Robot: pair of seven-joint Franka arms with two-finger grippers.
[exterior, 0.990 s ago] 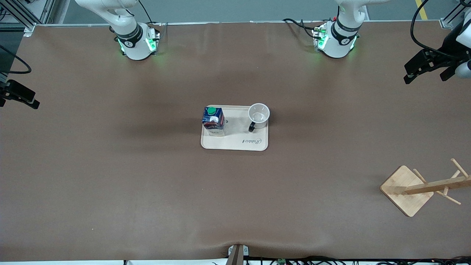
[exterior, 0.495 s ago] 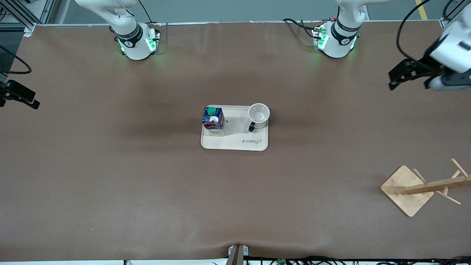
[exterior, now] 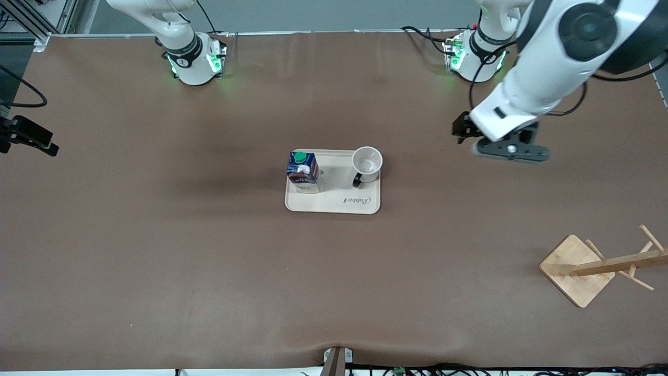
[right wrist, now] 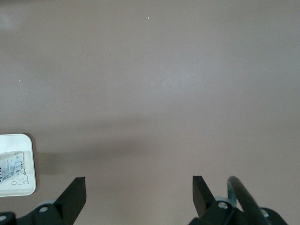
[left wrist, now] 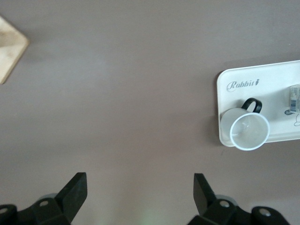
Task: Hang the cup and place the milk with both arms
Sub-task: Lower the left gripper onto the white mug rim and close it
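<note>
Left end effector (exterior: 464, 130) hovering over bare tabletop (exterior: 156, 235), fingers apart; cup (exterior: 367, 163), milk (exterior: 303, 171) standing on tray (exterior: 334, 201); right end effector (right wrist: 136, 194) gaping over tabletop.

The cup (exterior: 367, 163) is a small white mug standing upright and empty, mouth up, with its black loop handle (exterior: 357, 180) turned toward the desk edge nearest the front camera. It sits in the corner of a cream tray (exterior: 334, 203), on the side toward the left arm's end of the desk, about midway between the desk's long edges.

The milk (exterior: 303, 171) is a small blue carton with a green round cap on top, a red label patch and a whitish lower part. It stands upright on the same tray, at the side toward the right arm's end, apart from the cup.

In the left wrist view the cup (left wrist: 249, 131) shows its round open rim.
</note>
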